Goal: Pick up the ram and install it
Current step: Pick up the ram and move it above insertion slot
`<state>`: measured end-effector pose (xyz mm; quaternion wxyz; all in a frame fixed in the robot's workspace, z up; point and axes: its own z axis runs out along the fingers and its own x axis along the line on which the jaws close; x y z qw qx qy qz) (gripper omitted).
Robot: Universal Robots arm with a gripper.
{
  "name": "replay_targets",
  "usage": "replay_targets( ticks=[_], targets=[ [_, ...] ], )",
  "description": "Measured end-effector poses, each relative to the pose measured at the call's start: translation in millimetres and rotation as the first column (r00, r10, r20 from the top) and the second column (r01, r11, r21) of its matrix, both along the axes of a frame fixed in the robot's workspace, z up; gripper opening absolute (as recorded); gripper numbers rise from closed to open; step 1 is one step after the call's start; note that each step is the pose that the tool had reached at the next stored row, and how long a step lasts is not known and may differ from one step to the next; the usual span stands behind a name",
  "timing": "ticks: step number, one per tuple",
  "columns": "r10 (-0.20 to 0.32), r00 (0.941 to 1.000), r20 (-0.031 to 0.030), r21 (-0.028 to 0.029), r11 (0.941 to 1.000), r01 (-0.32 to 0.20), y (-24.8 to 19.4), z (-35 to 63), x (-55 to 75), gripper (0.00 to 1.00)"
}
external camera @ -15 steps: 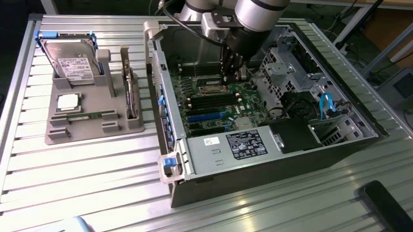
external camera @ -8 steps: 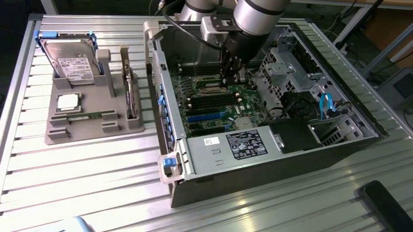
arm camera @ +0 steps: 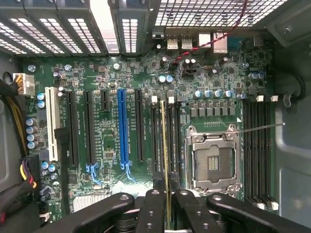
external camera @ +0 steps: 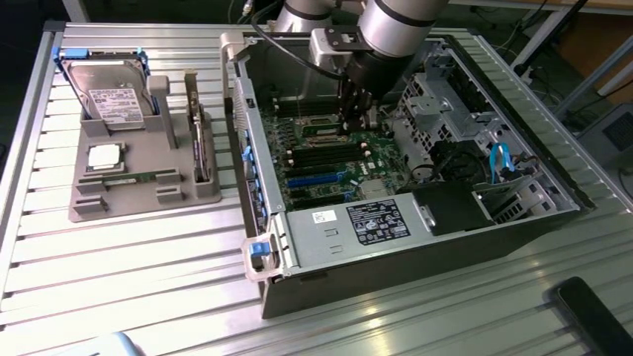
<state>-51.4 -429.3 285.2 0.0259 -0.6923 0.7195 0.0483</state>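
On the exterior view's left, your table (external camera: 148,282) carries a grey holder (external camera: 89,208). It has a hard drive (external camera: 114,93) standing at its far end and a square processor chip (external camera: 105,157) lying flat below that. A spare stick (external camera: 133,179) lies in a groove near the front, and an expansion card (external camera: 198,133) stands on edge along the holder's right side.

Just beside the holder lies the open computer case (external camera: 327,274), with its motherboard (external camera: 327,163) facing up. The arm (external camera: 396,22) reaches down into the case, and the tool (external camera: 356,122) hangs over the middle of the board, near the black memory slots. Further right in the case you see the metal drive cage (external camera: 435,104) and a blue cable (external camera: 499,159).

From the wrist view, the tool (arm camera: 166,194) is closed narrow on the ram (arm camera: 165,145) — you see the stick edge-on as a thin pale line clamped between the black fingers (arm camera: 151,208). The ram runs lengthwise above the memory slots (arm camera: 155,136), which lie between the blue slot (arm camera: 121,126) and the empty processor socket (arm camera: 214,160). You cannot tell from these views whether its lower edge touches a slot — it lines up with them closely. A second bank of memory slots (arm camera: 257,150) sits beyond the socket, well apart from the ram.
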Motion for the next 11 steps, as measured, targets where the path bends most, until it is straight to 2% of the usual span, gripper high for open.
replay_targets(
  ticks=[4,7,11],
  targets=[
    [0.0,1.0,0.0002,0.0003,1.0,0.0,0.6,-0.3,0.2,0.14],
    [0.0,1.0,0.0001,0.0001,1.0,0.0,4.3,-0.4,0.3,0.14],
    [0.0,1.0,0.0001,0.0001,1.0,0.0,4.3,-0.5,0.2,0.14]
  ],
)
